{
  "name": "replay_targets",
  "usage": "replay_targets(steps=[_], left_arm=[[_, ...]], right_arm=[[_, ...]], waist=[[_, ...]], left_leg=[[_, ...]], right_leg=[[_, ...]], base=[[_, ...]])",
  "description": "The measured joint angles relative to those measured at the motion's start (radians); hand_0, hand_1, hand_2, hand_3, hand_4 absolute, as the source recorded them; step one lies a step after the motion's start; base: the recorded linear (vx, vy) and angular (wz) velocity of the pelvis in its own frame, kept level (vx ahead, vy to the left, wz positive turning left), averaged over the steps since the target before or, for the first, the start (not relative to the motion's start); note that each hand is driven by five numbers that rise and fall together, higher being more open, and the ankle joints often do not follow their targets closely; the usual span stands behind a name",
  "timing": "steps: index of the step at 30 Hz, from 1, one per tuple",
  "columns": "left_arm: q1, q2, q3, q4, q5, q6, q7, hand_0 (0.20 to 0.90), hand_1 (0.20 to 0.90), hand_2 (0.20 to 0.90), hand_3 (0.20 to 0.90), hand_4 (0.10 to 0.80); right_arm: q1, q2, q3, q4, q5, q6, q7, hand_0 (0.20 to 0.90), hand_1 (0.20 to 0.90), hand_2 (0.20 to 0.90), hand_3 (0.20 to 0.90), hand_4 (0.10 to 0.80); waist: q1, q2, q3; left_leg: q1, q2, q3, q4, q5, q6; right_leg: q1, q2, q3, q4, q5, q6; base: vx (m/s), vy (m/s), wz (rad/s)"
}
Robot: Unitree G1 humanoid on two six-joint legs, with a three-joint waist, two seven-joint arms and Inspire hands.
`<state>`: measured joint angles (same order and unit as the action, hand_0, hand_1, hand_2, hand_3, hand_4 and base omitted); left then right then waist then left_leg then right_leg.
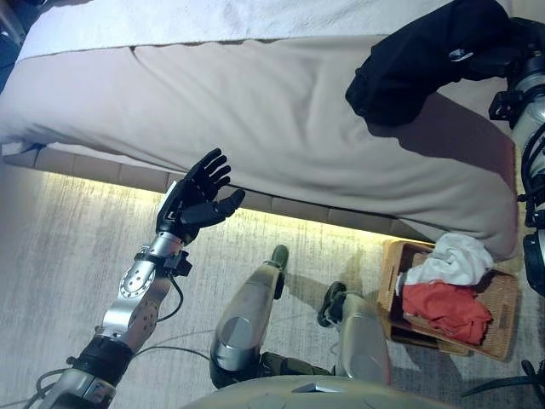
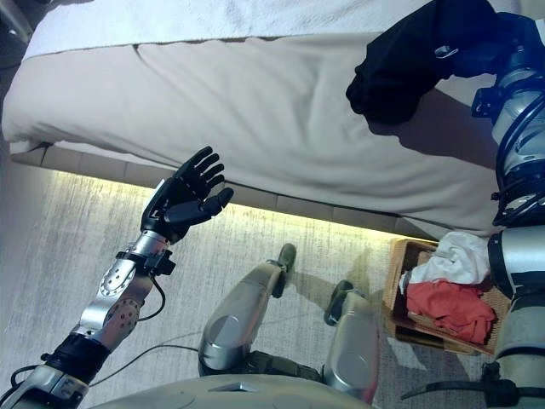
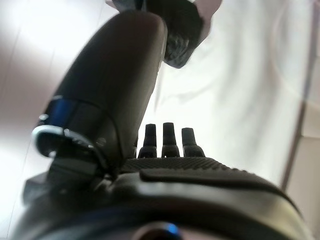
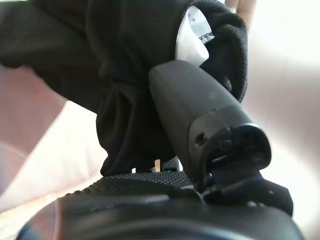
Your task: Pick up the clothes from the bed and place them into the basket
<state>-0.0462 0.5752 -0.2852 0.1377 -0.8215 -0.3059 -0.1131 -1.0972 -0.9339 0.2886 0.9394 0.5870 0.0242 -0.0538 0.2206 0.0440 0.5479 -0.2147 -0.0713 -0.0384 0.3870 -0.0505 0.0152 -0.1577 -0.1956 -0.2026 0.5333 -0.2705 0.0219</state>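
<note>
right wrist view – right hand [image 4: 200, 115] clamped on black garment [image 1: 426, 60], lifted over bed [image 1: 255, 111]. left hand [image 1: 194, 198] w/ fingers spread, holding nothing. basket [image 1: 502, 328] on floor – white & red clothes inside.

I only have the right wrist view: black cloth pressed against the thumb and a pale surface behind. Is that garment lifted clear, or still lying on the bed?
Observer: Lifted. The black garment hangs from the right hand above the bed, casting a shadow on the cover.
Operator: Where is the basket from there?
Observer: The wicker basket stands on the floor by the bed's near edge, on the robot's right.
Operator: Anything in it?
Observer: Yes, a white garment and a red garment.
Operator: And the other hand?
Observer: The left hand is open, holding nothing, at the bed's edge.
</note>
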Motion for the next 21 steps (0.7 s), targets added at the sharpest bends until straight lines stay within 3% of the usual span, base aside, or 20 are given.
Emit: replay_targets(steps=[3, 7, 14, 18, 21], left_arm=[[-0.005, -0.021, -0.001, 0.019, -0.002, 0.046, 0.010, 0.900, 0.900, 0.900, 0.900, 0.800], [0.005, -0.027, 0.000, 0.049, 0.002, 0.070, 0.049, 0.900, 0.900, 0.900, 0.900, 0.800], [-0.010, -0.055, 0.000, 0.090, 0.041, 0.089, 0.062, 0.900, 0.900, 0.900, 0.900, 0.800], [-0.028, -0.076, -0.002, 0.137, 0.060, 0.089, 0.043, 0.900, 0.900, 0.900, 0.900, 0.800], [-0.040, -0.103, -0.003, 0.172, 0.071, 0.087, 0.030, 0.900, 0.900, 0.900, 0.900, 0.800]], right_arm=[[0.023, -0.001, -0.054, -0.016, 0.016, 0.001, 0.021, 0.300, 0.300, 0.300, 0.200, 0.100], [0.118, -0.001, -0.128, -0.112, 0.023, -0.001, 0.029, 0.300, 0.300, 0.300, 0.200, 0.100], [0.333, -0.001, -0.207, -0.300, 0.020, -0.003, 0.040, 0.300, 0.300, 0.300, 0.200, 0.100], [0.480, 0.005, -0.234, -0.352, 0.018, -0.002, 0.037, 0.300, 0.300, 0.300, 0.200, 0.100], [0.607, 0.020, -0.295, -0.409, 0.010, -0.002, 0.024, 0.300, 0.300, 0.300, 0.200, 0.100]], waist=[[-0.025, -0.029, -0.015], [-0.067, -0.084, -0.109], [-0.154, -0.092, -0.183], [-0.204, -0.098, -0.237], [-0.247, -0.094, -0.240]], left_leg=[[0.106, 0.017, 0.014, -0.109, 0.031, -0.003], [0.135, 0.027, 0.030, -0.198, 0.054, -0.009], [0.269, 0.047, 0.102, -0.347, 0.076, 0.001], [0.305, 0.050, 0.133, -0.399, 0.076, 0.001], [0.353, 0.064, 0.145, -0.444, 0.092, 0.024]], right_leg=[[0.099, 0.025, 0.002, -0.121, 0.050, 0.014], [0.125, 0.047, 0.010, -0.222, 0.083, 0.019], [0.255, 0.085, 0.080, -0.443, 0.191, 0.042], [0.272, 0.091, 0.111, -0.489, 0.202, 0.044], [0.272, 0.104, 0.124, -0.459, 0.201, 0.045]], base=[[0.120, 0.010, -0.22], [0.067, 0.008, -0.15], [0.006, 0.016, -0.34], [-0.017, -0.011, -0.27], [-0.061, -0.032, -0.19]])
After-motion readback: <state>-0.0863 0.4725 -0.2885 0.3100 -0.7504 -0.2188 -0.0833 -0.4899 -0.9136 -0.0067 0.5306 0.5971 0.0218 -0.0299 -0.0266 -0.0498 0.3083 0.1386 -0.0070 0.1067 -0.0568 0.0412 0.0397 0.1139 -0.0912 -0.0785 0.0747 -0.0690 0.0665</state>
